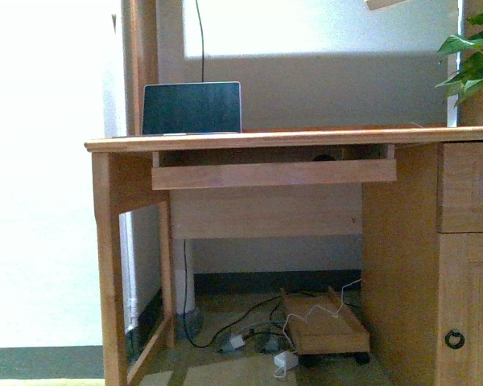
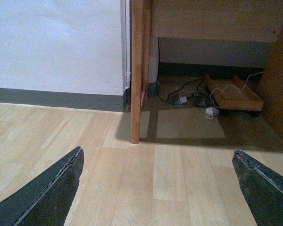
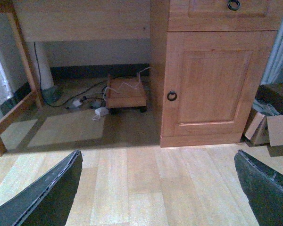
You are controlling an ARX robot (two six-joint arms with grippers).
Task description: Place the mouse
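Observation:
In the front view a small dark rounded shape, seemingly the mouse point(image 1: 324, 158), peeks over the front board of the pull-out keyboard tray point(image 1: 274, 174) under the wooden desk top point(image 1: 290, 138); most of it is hidden. A laptop point(image 1: 191, 108) stands open on the desk at the left. Neither arm shows in the front view. My left gripper point(image 2: 156, 155) is open and empty, low over the wooden floor facing the desk's left leg point(image 2: 137, 70). My right gripper point(image 3: 158, 157) is open and empty, low over the floor facing the desk's cupboard door point(image 3: 212, 84).
Under the desk lie cables and a small wheeled wooden stand point(image 1: 326, 326), which also shows in the right wrist view point(image 3: 126, 94). A drawer point(image 1: 468, 186) and cupboard fill the desk's right side. A plant point(image 1: 475, 56) stands at the right. Cardboard boxes point(image 3: 269, 127) sit right of the cupboard.

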